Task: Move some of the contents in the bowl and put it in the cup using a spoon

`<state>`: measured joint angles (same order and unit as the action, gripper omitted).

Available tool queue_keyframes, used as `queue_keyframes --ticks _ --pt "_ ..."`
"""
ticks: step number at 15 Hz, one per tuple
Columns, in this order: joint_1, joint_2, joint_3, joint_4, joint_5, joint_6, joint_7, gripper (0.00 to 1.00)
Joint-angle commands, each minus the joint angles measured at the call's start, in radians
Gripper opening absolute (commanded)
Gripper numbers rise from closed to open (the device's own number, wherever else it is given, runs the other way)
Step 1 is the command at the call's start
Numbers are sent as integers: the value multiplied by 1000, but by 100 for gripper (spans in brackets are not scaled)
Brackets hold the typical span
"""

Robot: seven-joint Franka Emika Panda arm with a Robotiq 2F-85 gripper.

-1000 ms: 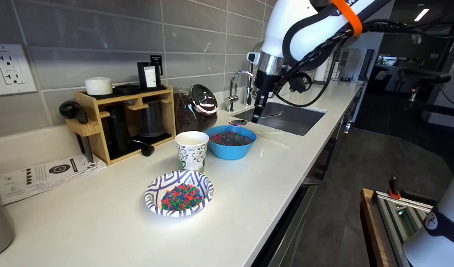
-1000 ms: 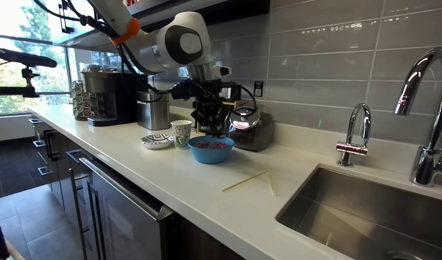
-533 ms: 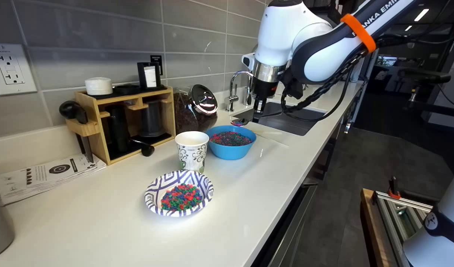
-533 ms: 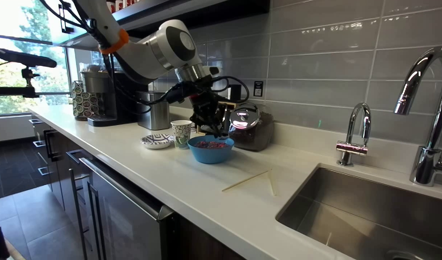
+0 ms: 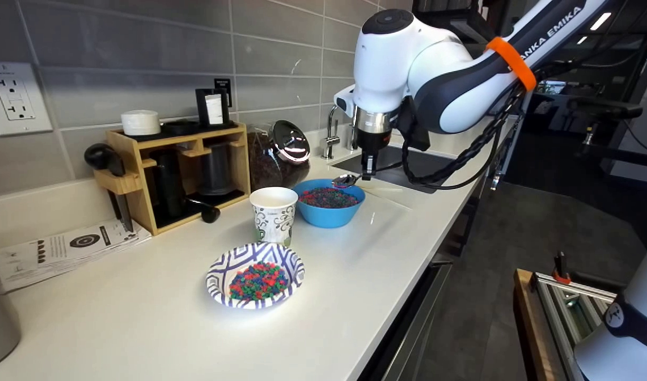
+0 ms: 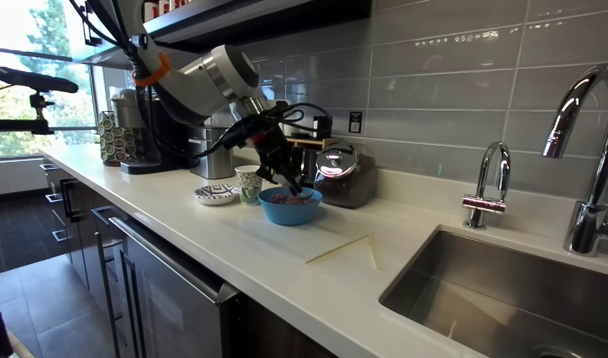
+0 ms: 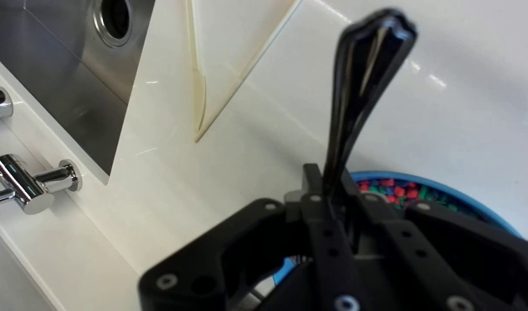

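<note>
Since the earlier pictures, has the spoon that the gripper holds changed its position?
Yes. In an exterior view, the spoon's head is now lower in the picture, and slightly further right, against the blue bowl, which has not moved.

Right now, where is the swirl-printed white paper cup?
In an exterior view, the paper cup stands on the white counter, left of the round blue bowl and behind the purple-patterned paper bowl.

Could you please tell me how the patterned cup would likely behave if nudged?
The patterned cup would probably tip easily, being taller than wide and narrowing toward its base. Looking like paper, it may be light and could dent if squeezed.
</note>
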<state>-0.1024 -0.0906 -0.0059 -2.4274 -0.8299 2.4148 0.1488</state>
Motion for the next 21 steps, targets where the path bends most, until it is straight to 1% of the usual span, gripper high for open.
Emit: queue_keyframes --ticks 1,7,11,14,16,18,21 --pt "25 41 7 41 -88 -69 55 2" --pt "59 96 9 81 -158 -145 63 2" --pt "78 140 9 104 -159 -158 49 2" --pt "87 168 7 123 -138 -153 35 2" --pt "87 182 4 135 -109 -136 17 2" --pt "82 190 2 140 -56 -124 -14 2" --pt "73 194 -1 140 67 -92 -89 2"
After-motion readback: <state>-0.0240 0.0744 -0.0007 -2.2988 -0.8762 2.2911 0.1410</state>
